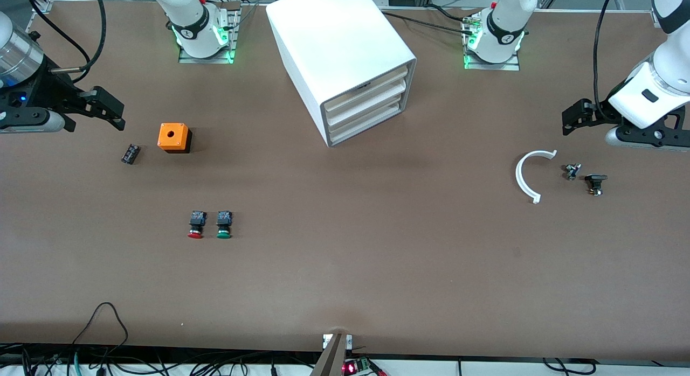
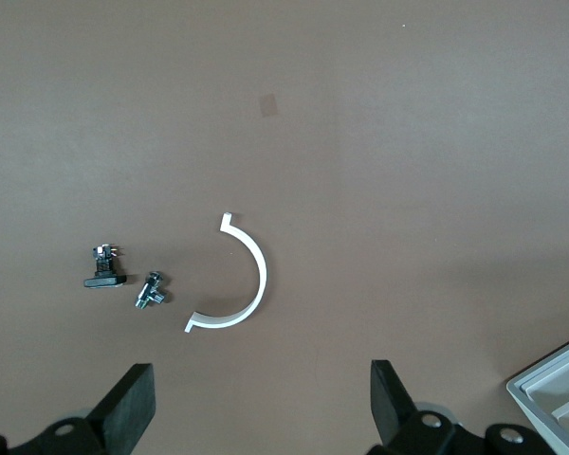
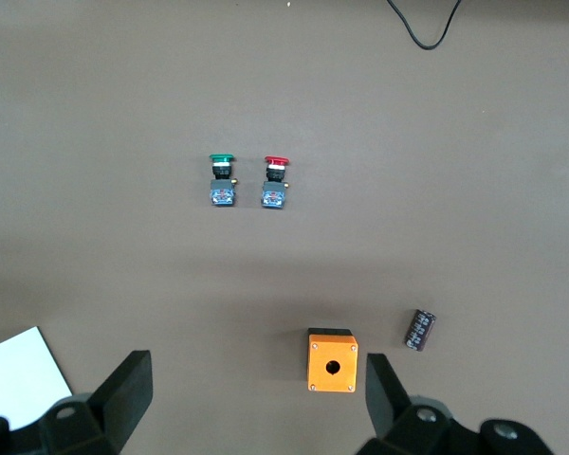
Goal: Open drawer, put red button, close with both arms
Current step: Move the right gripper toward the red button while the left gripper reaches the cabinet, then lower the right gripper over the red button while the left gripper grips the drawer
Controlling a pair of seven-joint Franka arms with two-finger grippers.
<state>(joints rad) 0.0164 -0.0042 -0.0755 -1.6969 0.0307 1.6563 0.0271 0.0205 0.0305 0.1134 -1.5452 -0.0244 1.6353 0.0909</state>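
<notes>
The brown counter (image 1: 345, 268) is carrying everything. The white box cabinet (image 1: 339, 58) is sitting between the two arm bases, its three drawer fronts facing the front camera at an angle toward the left arm's end. The drawer (image 1: 366, 103), the middle one, is sitting pushed in flush with the ones above and below it.

The left arm is waiting with its left end effector (image 1: 572, 117) hanging over the counter at its own end, above a white curved clip (image 1: 529, 174). In the left wrist view its fingers (image 2: 133, 403) are standing wide apart and gripping nothing. The right arm is waiting as well, its right end effector (image 1: 110, 111) hanging over the other end of the counter, fingers (image 3: 128, 389) spread wide and empty.

An orange box (image 1: 174, 137) with a hole is resting near the right end effector, with a small black component (image 1: 130, 153) just beside it. The red button (image 1: 196, 225) is lying on its side nearer the front camera than the orange box, cap toward that camera. The green button (image 1: 223, 225) is lying just beside it, apart. Two small metal fasteners (image 1: 572, 171) (image 1: 595, 183) are lying beside the clip.
</notes>
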